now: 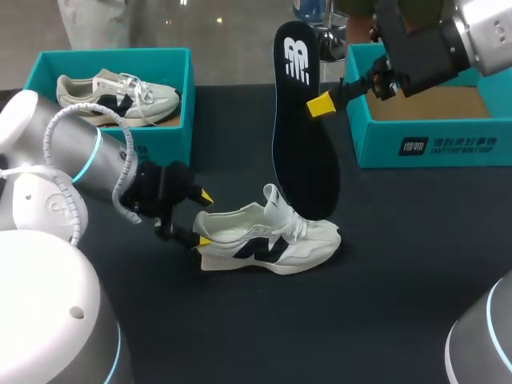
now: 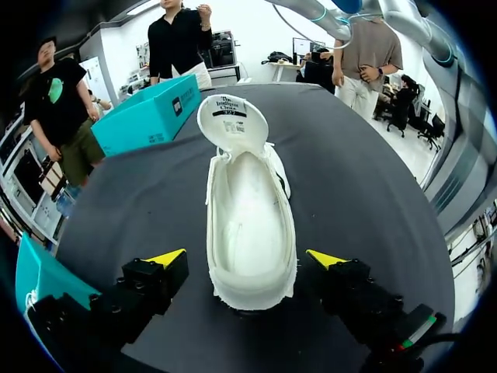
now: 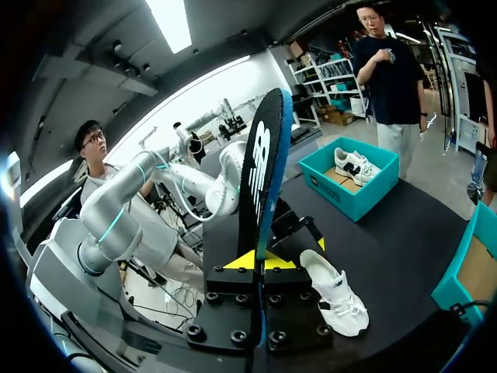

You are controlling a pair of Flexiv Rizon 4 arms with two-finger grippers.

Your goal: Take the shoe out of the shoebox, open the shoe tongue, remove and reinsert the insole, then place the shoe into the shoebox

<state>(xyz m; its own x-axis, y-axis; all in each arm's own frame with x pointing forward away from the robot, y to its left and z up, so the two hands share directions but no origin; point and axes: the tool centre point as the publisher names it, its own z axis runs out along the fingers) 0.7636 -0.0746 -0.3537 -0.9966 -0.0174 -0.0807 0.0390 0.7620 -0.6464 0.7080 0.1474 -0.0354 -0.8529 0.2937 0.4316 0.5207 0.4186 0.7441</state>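
the right claw (image 1: pixel 324 105) is pinching the black insole (image 1: pixel 300 128) by its edge, both yellow tips pressed on it. the insole hangs upright above the counter (image 1: pixel 400 280), logo end at 12 o'clock. its lower end sits just behind the laces of the shoe (image 1: pixel 268 236); i cannot tell if they touch.

the left claw (image 1: pixel 205 218) is spread, one finger on each side of the shoe's heel, with a gap on both sides. the pale shoe stands on the counter, toe to 3 o'clock, tongue (image 2: pixel 231 120) pulled up.

from the shoe, the right box (image 1: pixel 432 144) is at 2 o'clock. the left box (image 1: pixel 112 56) is at 10 o'clock, with a second shoe (image 1: pixel 116 96) in it.
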